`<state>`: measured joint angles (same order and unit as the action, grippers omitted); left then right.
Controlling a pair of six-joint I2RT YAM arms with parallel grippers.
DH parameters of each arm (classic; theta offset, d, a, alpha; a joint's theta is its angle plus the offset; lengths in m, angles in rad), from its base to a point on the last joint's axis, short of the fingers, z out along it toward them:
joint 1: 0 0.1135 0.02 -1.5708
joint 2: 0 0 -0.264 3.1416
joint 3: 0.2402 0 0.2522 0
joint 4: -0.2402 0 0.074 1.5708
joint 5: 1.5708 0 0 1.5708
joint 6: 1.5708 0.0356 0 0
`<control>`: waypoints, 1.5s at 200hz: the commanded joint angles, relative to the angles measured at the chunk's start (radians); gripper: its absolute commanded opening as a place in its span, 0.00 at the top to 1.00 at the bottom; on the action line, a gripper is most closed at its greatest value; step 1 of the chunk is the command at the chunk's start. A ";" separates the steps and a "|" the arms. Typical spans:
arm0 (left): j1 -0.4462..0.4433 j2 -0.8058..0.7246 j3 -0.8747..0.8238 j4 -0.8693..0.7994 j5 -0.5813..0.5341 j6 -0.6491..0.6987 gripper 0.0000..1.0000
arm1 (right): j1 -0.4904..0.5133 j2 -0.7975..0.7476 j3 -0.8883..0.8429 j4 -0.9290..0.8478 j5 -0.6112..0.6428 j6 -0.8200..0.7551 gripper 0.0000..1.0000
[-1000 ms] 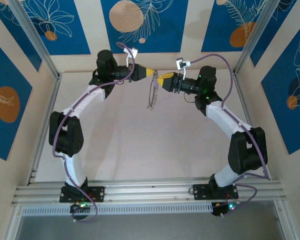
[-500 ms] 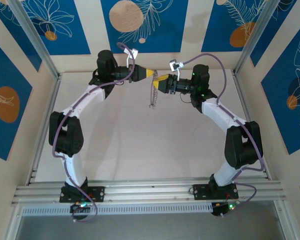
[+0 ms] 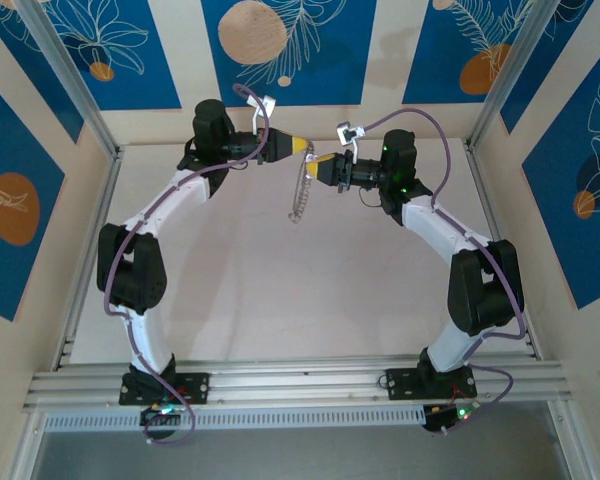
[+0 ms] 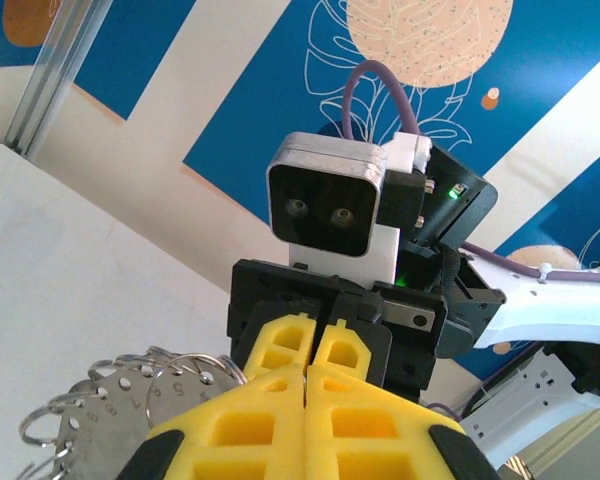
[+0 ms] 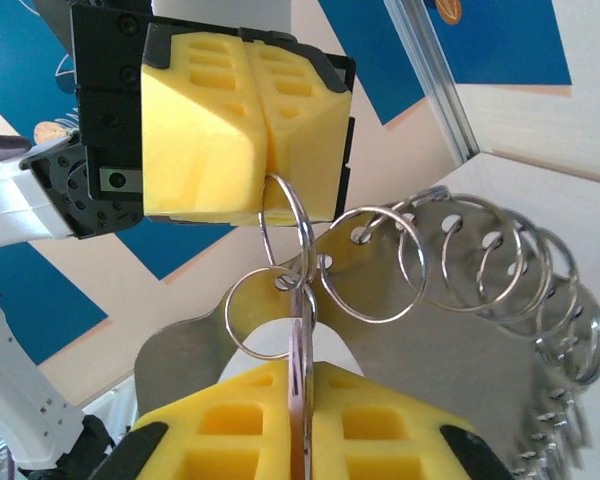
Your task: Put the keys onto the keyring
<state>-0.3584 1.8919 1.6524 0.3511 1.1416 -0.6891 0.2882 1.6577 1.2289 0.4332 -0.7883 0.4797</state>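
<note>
- Top external view: left pincer (image 3: 302,147) and right pincer (image 3: 316,163) tip to tip above the far part of the pale surface (image 3: 280,290), keyring (image 3: 299,195) trailing from that spot toward the near side.
- Right wrist view: left pincer closed on one wire ring of the keyring, the ring pinched in the seam between its yellow foam pads (image 5: 200,140).
- Right pincer closed as well, gripping the key (image 5: 299,385), seen edge-on as a thin lilac sliver between the pads, up against the same cluster of rings.
- Keyring: flat silvery plate, row of holes along its curved edge, a wire ring through each hole.
- Left wrist view: right arm's wrist camera (image 4: 325,205) straight ahead, purple cable (image 4: 375,95) arching over it.
- Writing: small stamped marks beside the plate's holes, too blurred to read.
- Around: blue wall panels (image 3: 290,40) with white leaf outlines and peach circles, aluminium posts (image 3: 65,75) at the corners, aluminium rail (image 3: 300,385) under both arm bases.
</note>
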 commanded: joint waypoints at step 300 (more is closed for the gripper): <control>-0.043 -0.143 -0.144 0.178 -0.130 -0.018 1.00 | -0.038 -0.298 -0.210 -0.003 0.136 0.067 0.59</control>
<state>-0.3916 1.7939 1.5108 0.4545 1.0187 -0.6861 0.2584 1.3937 1.0149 0.4229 -0.7017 0.5240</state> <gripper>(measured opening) 0.047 0.405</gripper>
